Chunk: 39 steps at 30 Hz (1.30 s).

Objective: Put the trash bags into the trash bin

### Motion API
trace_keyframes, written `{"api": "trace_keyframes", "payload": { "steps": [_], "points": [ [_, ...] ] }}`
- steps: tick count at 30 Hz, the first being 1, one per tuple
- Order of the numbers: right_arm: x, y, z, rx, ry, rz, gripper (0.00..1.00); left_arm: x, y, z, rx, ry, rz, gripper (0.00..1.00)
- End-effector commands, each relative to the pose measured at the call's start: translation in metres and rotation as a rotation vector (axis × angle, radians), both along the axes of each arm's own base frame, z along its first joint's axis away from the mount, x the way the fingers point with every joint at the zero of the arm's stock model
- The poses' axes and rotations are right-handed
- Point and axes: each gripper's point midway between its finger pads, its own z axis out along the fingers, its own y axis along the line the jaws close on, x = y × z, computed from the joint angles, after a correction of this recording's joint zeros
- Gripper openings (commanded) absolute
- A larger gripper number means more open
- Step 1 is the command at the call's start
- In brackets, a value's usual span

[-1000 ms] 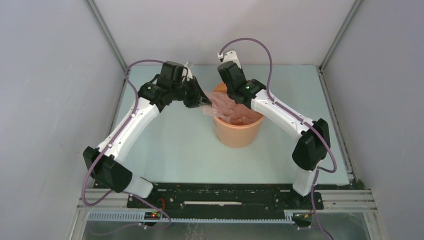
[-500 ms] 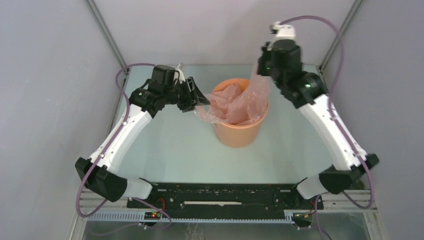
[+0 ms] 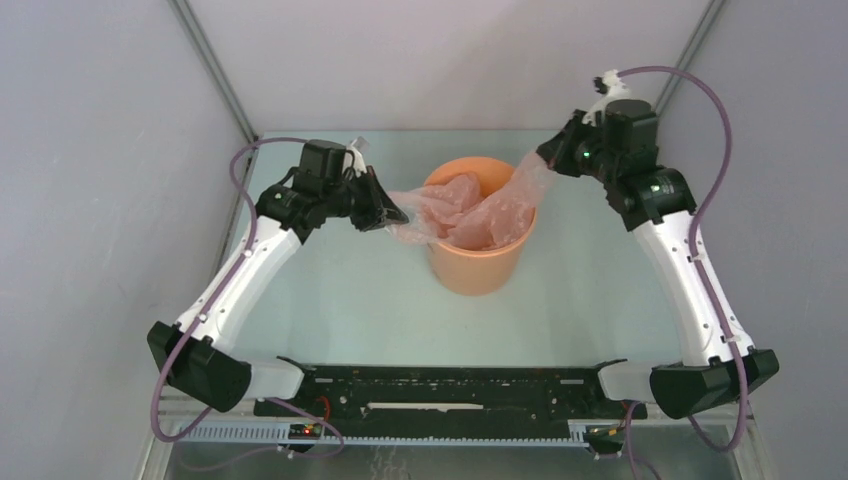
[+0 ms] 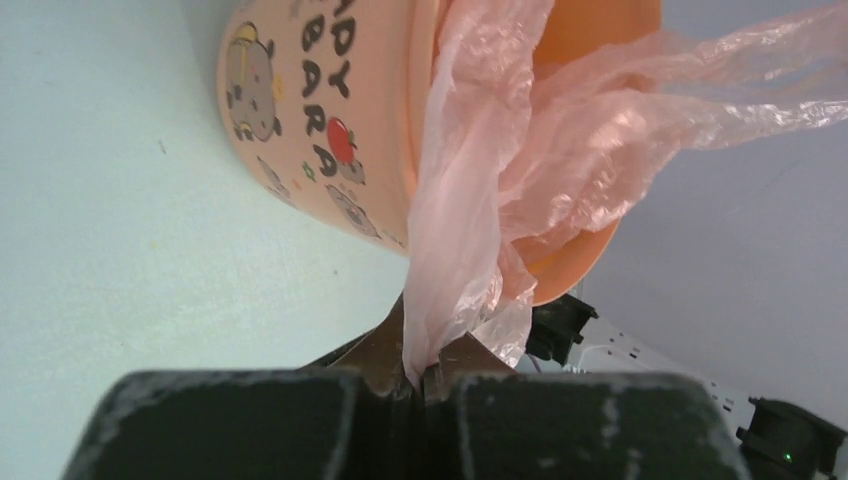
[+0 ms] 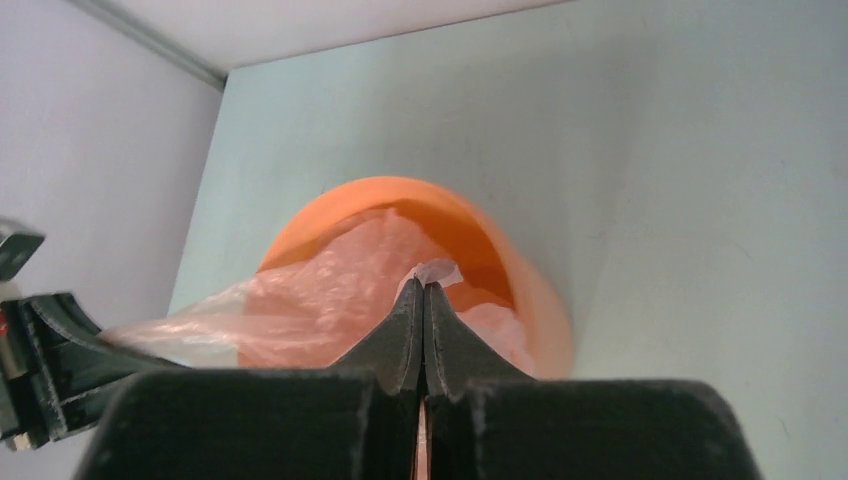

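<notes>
Trash bags (image 3: 478,212) in both pincers (image 3: 392,213) (image 3: 545,160)

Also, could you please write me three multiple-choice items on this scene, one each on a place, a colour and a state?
1. Where does the trash bin stand? A) middle of the table B) far-left corner C) on the arm bases
2. What colour is the trash bag? A) black B) pale pink C) blue
3. How is the left end effector? A) open, empty B) shut on the trash bag C) out of view
Answers: 1 A, the top view shows it centred; 2 B, its film looks pink in all views; 3 B, the left wrist view shows film pinched tight.
</notes>
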Motion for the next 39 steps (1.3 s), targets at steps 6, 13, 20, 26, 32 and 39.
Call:
{"api": "trace_keyframes", "payload": {
  "steps": [6, 13, 20, 26, 32, 39],
  "points": [
    [-0.029, -0.056, -0.003, 0.25, 0.109, 0.035, 0.0, 0.021, 0.028, 0.043, 0.021, -0.121, 0.059, 0.0],
    [-0.057, -0.084, -0.035, 0.192, 0.167, -0.067, 0.0, 0.022, 0.043, 0.031, 0.052, -0.087, 0.064, 0.0],
    [-0.093, -0.1, -0.068, 0.12, 0.185, -0.17, 0.02, 0.012, 0.034, -0.005, 0.007, -0.025, 0.021, 0.01],
    [-0.106, -0.103, -0.128, 0.066, 0.211, -0.165, 0.04, 0.016, 0.039, -0.039, 0.043, 0.009, 0.048, 0.0],
    [-0.125, -0.108, -0.136, 0.024, 0.253, -0.186, 0.06, 0.016, 0.055, -0.051, 0.142, -0.018, 0.079, 0.01],
    [-0.099, -0.126, -0.172, -0.035, 0.309, -0.256, 0.0, 0.034, 0.056, -0.068, 0.136, -0.01, 0.125, 0.0]
  ]
}}
